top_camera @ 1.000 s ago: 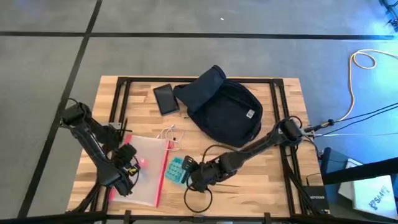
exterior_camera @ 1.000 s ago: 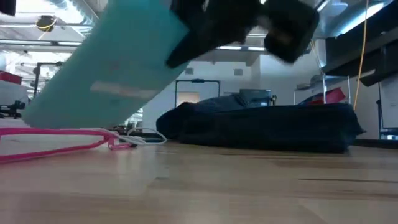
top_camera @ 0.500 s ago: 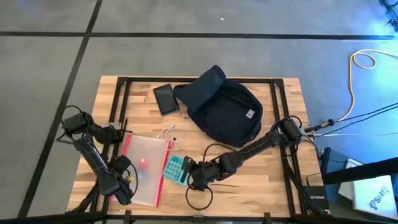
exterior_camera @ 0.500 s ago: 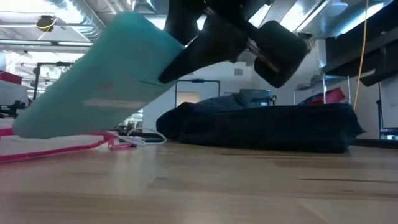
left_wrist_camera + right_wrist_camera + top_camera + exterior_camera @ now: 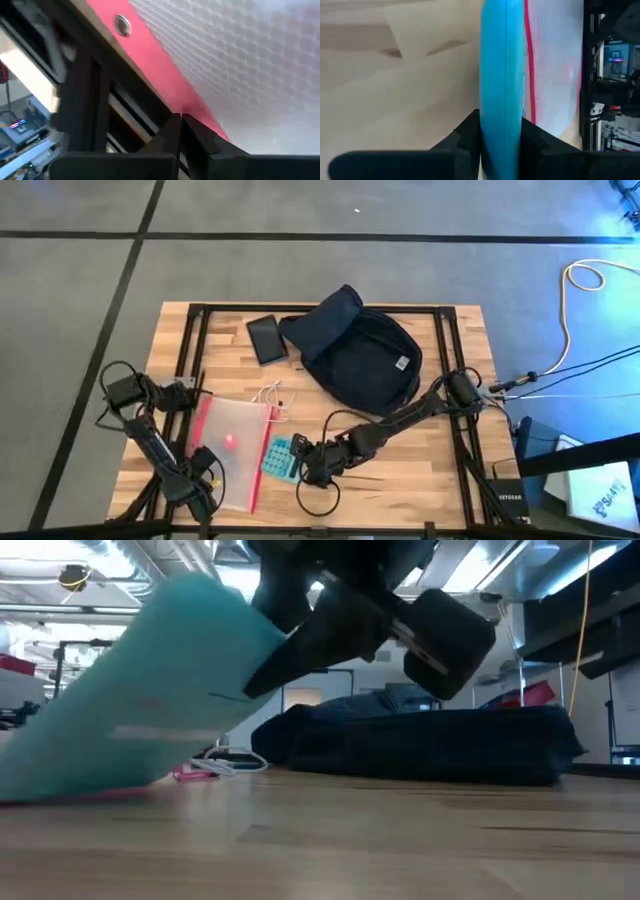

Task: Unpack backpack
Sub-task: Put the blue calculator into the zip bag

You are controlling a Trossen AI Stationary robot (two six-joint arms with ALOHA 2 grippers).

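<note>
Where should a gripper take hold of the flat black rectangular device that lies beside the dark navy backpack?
The flat black rectangular device lies flat on the wooden table, left of the dark navy backpack. Probably best: come from straight above and pinch across its two long edges, the narrower span. Its left side is free; the backpack crowds the right.

Bare surface [image 5: 430, 470] right of the right gripper [image 5: 298, 458]; left side blocked by the red-edged pouch [image 5: 232, 450], back by the backpack [image 5: 355, 355] and phone [image 5: 266, 338].
</note>
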